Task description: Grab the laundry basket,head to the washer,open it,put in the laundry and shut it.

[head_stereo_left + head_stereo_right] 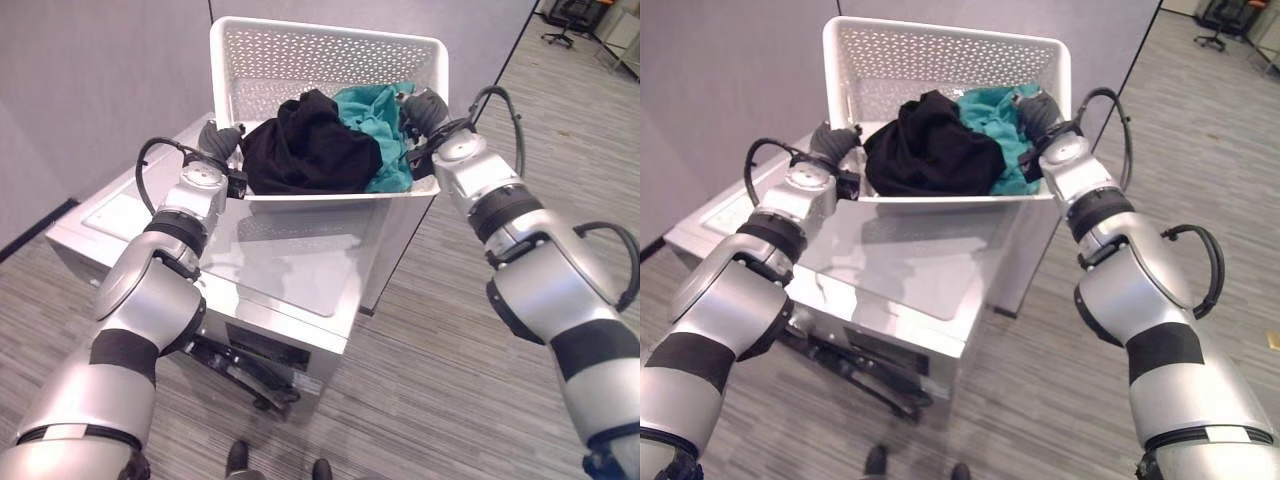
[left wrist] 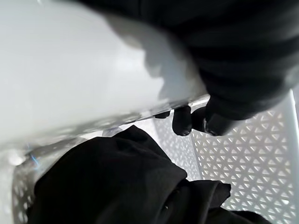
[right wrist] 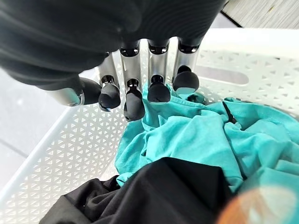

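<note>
The left hand [image 1: 222, 139] curls over the left rim of the white laundry basket [image 1: 300, 58], held above the washer [image 1: 270, 275]. Inside lie black clothes [image 1: 305, 150] and a teal garment [image 1: 378, 120]. The right hand [image 1: 424, 110] hooks its fingers [image 3: 133, 103] over the right rim.

Both silver-grey arms reach forward and slightly inward. The left hand [image 1: 221, 139] and the right hand [image 1: 422, 110] each curl dark-tipped fingers [image 3: 134, 103] over a rim.
</note>
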